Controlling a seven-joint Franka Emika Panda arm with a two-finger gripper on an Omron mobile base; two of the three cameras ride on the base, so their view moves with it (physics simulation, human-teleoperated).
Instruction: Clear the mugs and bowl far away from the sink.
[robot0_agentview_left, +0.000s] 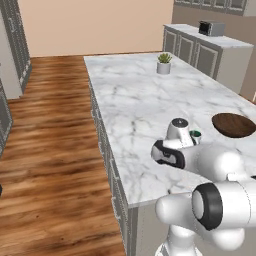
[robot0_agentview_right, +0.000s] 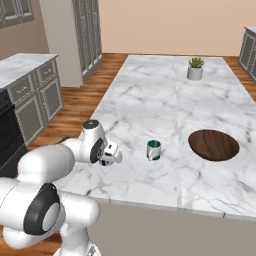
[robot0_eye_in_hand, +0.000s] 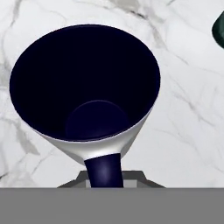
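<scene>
The end effector (robot0_agentview_right: 111, 159) is closed on a dark mug (robot0_eye_in_hand: 85, 87) by its handle, holding it low over the marble table (robot0_agentview_left: 135, 100). Seen from the hand, the mug's mouth faces up, its dark inside open to view. The teal-lined mug (robot0_agentview_right: 154, 150) stands on the table just beside the end effector, toward the wooden bowl (robot0_agentview_right: 214, 145), which lies further that way. A potted plant (robot0_agentview_right: 195, 69) stands at the table's far end, well apart from the bowl.

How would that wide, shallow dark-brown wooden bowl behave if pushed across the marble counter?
The wide, shallow dark-brown wooden bowl would probably slide rather than tip, being so low and broad. The glossy marble counter likely offers little grip. The bowl looks rigid, so it shouldn't flex.
</scene>
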